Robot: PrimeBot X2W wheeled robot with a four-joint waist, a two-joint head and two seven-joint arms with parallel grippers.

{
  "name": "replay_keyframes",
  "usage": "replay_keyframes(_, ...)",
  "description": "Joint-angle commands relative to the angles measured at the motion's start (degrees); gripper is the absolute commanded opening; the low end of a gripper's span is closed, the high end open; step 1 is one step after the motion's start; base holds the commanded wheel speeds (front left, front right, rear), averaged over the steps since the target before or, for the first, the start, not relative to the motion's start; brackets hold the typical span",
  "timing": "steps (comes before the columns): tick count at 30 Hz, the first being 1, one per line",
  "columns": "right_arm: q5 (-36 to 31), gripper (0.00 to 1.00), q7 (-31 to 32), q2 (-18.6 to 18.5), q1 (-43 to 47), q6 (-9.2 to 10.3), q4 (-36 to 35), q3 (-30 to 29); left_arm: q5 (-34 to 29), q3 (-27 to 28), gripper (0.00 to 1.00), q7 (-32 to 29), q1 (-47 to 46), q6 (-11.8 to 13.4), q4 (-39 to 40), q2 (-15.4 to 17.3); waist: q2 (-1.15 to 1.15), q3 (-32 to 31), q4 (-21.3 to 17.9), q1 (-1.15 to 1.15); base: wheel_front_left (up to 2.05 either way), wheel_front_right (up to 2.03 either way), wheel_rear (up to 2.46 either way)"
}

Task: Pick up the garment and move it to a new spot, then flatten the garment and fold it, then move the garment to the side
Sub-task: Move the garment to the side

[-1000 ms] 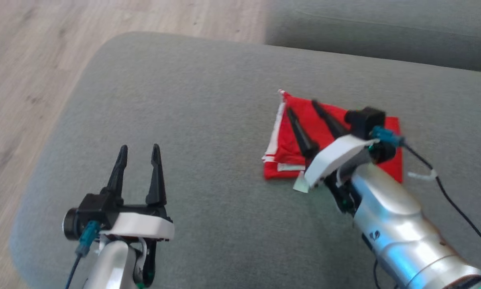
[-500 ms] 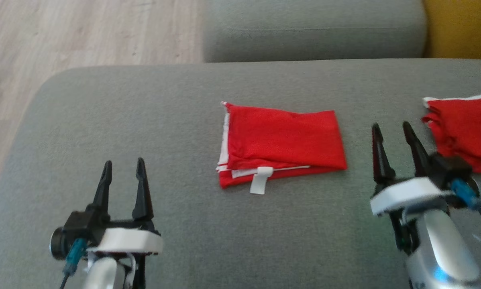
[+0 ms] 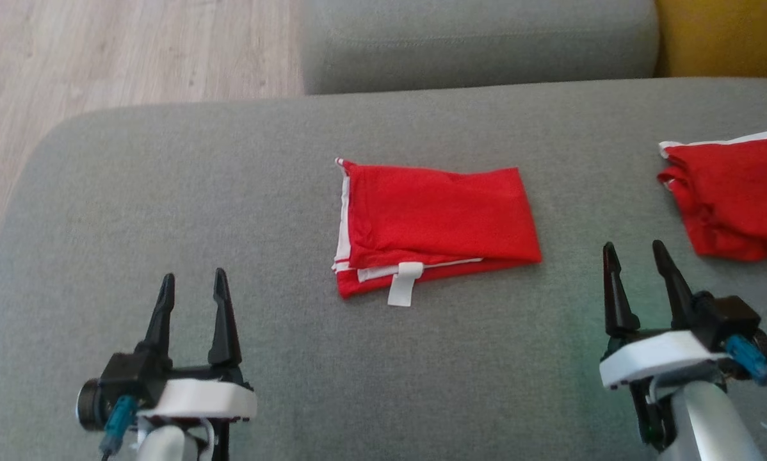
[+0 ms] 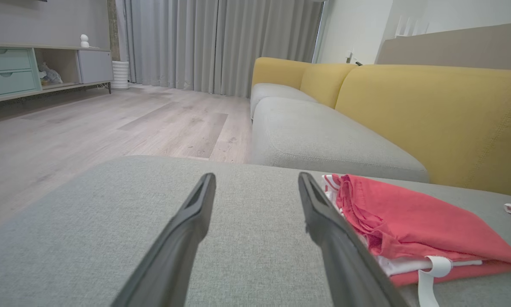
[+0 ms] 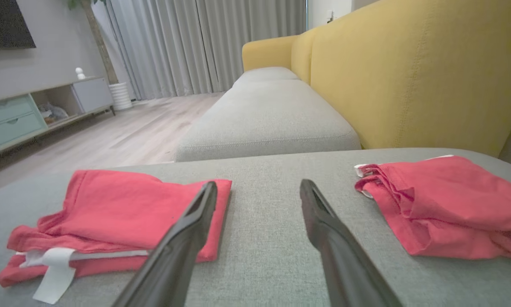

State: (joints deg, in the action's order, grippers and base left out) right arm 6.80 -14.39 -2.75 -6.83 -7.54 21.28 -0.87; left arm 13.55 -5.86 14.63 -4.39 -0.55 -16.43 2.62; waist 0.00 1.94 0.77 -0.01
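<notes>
A folded red garment (image 3: 435, 221) with white trim and a white tag lies flat in the middle of the grey cushion (image 3: 230, 186). The same garment (image 4: 409, 226) shows right of my left fingers, and as a garment (image 5: 110, 221) left of my right fingers. My left gripper (image 3: 191, 285) hovers open near the cushion's front left, empty. My right gripper (image 3: 634, 251) stands open at the front right, well clear of the garment, nothing between its fingers.
A second red garment (image 3: 732, 195) lies bunched at the cushion's right edge, also seen as a red garment (image 5: 443, 204) in the right wrist view. Another grey seat (image 3: 479, 45) and a yellow backrest (image 3: 723, 38) lie beyond. Wooden floor (image 3: 102, 57) is to the left.
My right gripper has drawn back off the folded garment to the front right, leaving it lying free. The head camera swung right, bringing the second garment into view.
</notes>
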Motion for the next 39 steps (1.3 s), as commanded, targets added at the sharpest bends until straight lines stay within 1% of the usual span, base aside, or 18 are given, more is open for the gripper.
replay_keyframes(1,-1.53,1.00,-0.61,-0.13,-4.19,0.05,-0.24,0.77,-0.56,0.77,1.00,0.37,-3.76,-0.18,2.09,0.26,0.00,1.85,1.22,0.01,0.00,0.00,0.00)
replay_keyframes(5,-2.74,1.00,0.17,-0.13,-8.66,0.05,3.65,0.31,-0.33,-0.84,1.00,0.37,-5.88,-0.48,2.04,0.26,0.00,5.11,3.36,0.01,0.00,0.00,0.00)
replay_keyframes(9,-3.57,1.00,4.41,-0.13,-14.75,0.05,10.02,-1.34,0.46,-2.03,1.00,0.37,-7.64,-0.46,1.52,0.26,0.00,8.17,5.69,0.01,0.00,0.00,0.00)
replay_keyframes(10,-2.82,1.00,5.13,-0.13,-16.41,0.05,11.51,-1.67,0.82,-2.48,1.00,0.37,-8.16,-0.45,1.35,0.26,0.00,8.98,6.36,0.01,0.00,0.00,0.00)
replay_keyframes(12,-3.47,1.00,6.46,-0.13,-19.46,0.05,14.56,-2.05,1.32,-3.49,1.00,0.37,-9.18,-0.46,1.15,0.26,0.00,10.37,7.60,0.01,0.00,0.00,0.00)
replay_keyframes(13,-3.47,1.00,6.46,-0.13,-19.46,0.05,14.56,-2.05,1.32,-3.49,1.00,0.37,-9.18,-0.46,1.15,0.26,0.00,10.37,7.60,0.01,0.00,0.00,0.00)
replay_keyframes(14,-3.46,1.00,7.03,-0.13,-20.79,0.05,16.23,-2.50,1.45,-3.93,1.00,0.37,-9.58,-0.44,1.01,0.26,0.00,10.82,8.11,0.01,0.00,0.00,0.00)
replay_keyframes(18,-3.84,1.00,9.23,-0.13,-24.90,0.05,23.36,-3.60,1.80,-4.76,1.00,0.37,-10.69,-0.20,0.45,0.26,0.00,11.90,9.84,0.01,0.00,0.00,0.00)
replay_keyframes(19,-4.07,1.00,10.56,-0.13,-26.28,0.05,27.08,-3.34,1.87,-4.92,1.00,0.37,-11.02,-0.16,0.26,0.26,0.00,12.09,10.39,0.01,0.00,0.00,0.00)
replay_keyframes(23,-5.40,1.00,13.13,-0.13,-27.98,0.05,33.57,-2.88,1.52,-5.28,1.00,0.37,-11.35,-0.07,-0.18,0.26,0.00,11.87,10.86,0.01,0.00,0.00,0.00)
replay_keyframes(24,-5.39,0.36,13.14,-0.13,-28.29,0.05,34.67,-2.52,1.33,-5.45,1.00,0.37,-11.44,-0.07,-0.30,0.26,0.00,11.69,10.87,0.01,0.00,0.00,0.00)
replay_keyframes(25,-5.45,0.00,12.58,-0.13,-28.56,0.05,35.45,-2.03,1.10,-5.58,1.00,0.37,-11.50,-0.05,-0.38,0.26,0.00,11.40,10.76,0.01,0.00,0.00,0.00)
replay_keyframes(29,-6.11,0.00,9.14,-0.13,-29.39,0.05,37.12,-0.52,0.33,-5.69,1.00,0.37,-11.30,-0.05,-0.37,0.26,0.00,10.04,9.49,0.01,0.00,0.00,0.00)
replay_keyframes(34,-9.64,0.00,4.95,-0.13,-29.88,0.05,36.57,0.74,-0.39,-5.31,1.00,0.37,-10.29,-0.03,0.03,0.26,0.00,7.55,6.07,0.01,0.00,0.00,0.00)
replay_keyframes(39,-16.92,0.00,4.58,-0.75,-30.54,0.05,33.35,2.85,-2.09,-4.51,1.00,0.37,-9.10,-0.10,0.32,0.26,0.00,5.58,1.17,0.01,0.00,0.00,0.00)
